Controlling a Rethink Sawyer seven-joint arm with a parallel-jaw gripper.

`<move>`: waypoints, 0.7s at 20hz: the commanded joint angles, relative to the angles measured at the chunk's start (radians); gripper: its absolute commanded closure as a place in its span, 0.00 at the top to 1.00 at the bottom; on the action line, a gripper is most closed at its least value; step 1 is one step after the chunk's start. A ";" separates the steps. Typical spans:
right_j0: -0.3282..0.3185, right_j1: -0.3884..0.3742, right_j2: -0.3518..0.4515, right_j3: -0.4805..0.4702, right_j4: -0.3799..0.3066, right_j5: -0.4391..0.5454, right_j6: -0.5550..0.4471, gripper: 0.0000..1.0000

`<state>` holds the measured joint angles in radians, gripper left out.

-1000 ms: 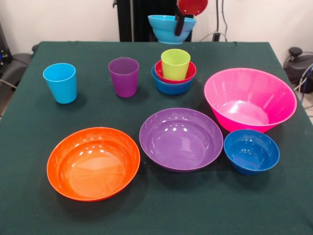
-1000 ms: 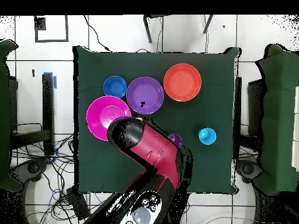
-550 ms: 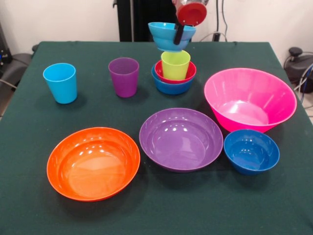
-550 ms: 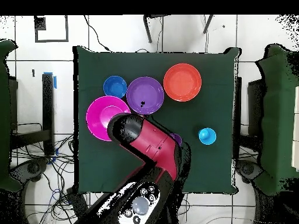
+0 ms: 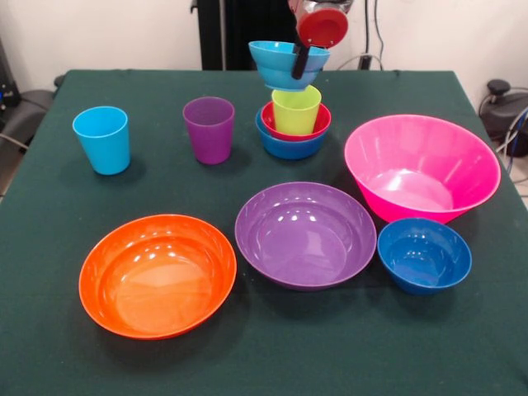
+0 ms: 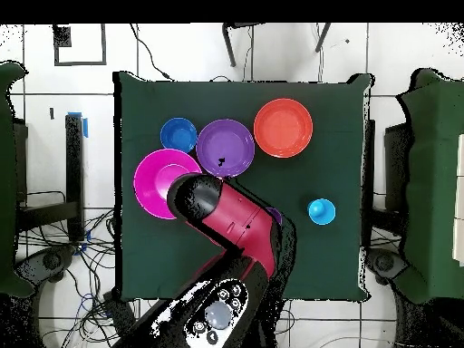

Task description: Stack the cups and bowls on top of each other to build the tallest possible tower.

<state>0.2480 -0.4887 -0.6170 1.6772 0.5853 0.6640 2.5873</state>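
Note:
My gripper (image 5: pixel 301 66) is shut on the rim of the small cyan bowl (image 5: pixel 283 66), with one dark finger (image 5: pixel 303 58) showing on the bowl's near side. The bowl hangs slightly tilted right over the tower (image 5: pixel 293 124), which is a lime green cup (image 5: pixel 296 110) in a red bowl (image 5: pixel 316 126) in a blue bowl (image 5: pixel 289 147). The cyan bowl's base is at the cup's rim; I cannot tell whether they touch. In the overhead view the arm (image 6: pixel 227 222) hides the tower and the gripper.
A purple cup (image 5: pixel 209 129) and a light blue cup (image 5: pixel 102 139) stand left of the tower. To the right is the big pink bowl (image 5: pixel 421 165). Nearer the front lie the orange bowl (image 5: pixel 157 274), the wide purple bowl (image 5: pixel 305 233) and the dark blue bowl (image 5: pixel 424 254).
The gripper has lowered the cyan bowl slightly to just over the lime green cup. In the last half second it barely moved.

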 commanded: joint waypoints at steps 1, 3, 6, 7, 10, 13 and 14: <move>-0.009 0.006 0.086 -0.037 0.002 0.069 0.192 0.00; -0.006 0.001 0.084 -0.034 0.002 0.075 0.195 0.00; 0.003 0.000 0.080 -0.036 0.002 0.083 0.206 0.00; 0.007 0.002 0.079 -0.038 0.003 0.085 0.212 0.00; 0.013 0.004 0.079 -0.041 0.008 0.089 0.224 0.00; 0.019 0.008 0.086 -0.043 0.019 0.086 0.240 0.00; 0.022 0.010 0.087 -0.045 0.022 0.085 0.247 0.00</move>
<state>0.2549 -0.4887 -0.6170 1.6772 0.5853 0.6642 2.5893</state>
